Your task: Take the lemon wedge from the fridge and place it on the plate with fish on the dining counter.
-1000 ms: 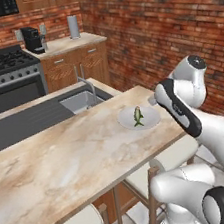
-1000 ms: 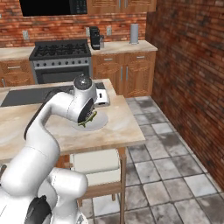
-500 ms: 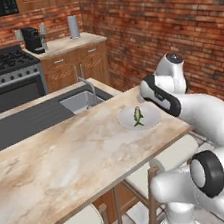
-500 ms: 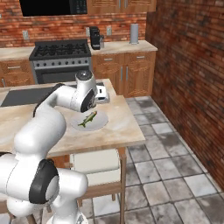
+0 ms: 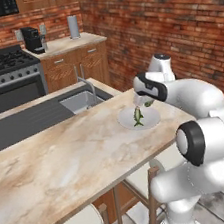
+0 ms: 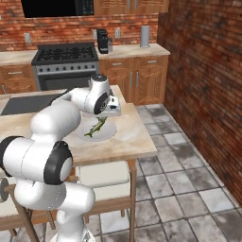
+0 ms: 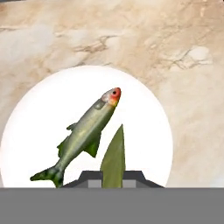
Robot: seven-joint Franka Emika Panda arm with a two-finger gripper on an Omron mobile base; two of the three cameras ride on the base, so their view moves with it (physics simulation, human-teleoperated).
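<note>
The plate with fish lies just below my hand on the dining counter, near its right end. The dark greenish fish lies slanted across the white plate. My gripper hangs over the plate's near edge, shut on the lemon wedge, a thin yellow-green slice that points up between the fingertips, beside the fish's belly. From the base, the gripper hovers over the plate beside the fish. From the other side the hand sits above the plate.
A built-in sink with a faucet lies left of the plate. Stools stand under the counter's edge. A stove and wooden cabinets with a coffee machine line the brick back wall. The tiled floor opens to the right.
The hand has moved from the counter's right edge in over the plate, and the arm's elbow has swung round. The jaws stay shut on the wedge.
</note>
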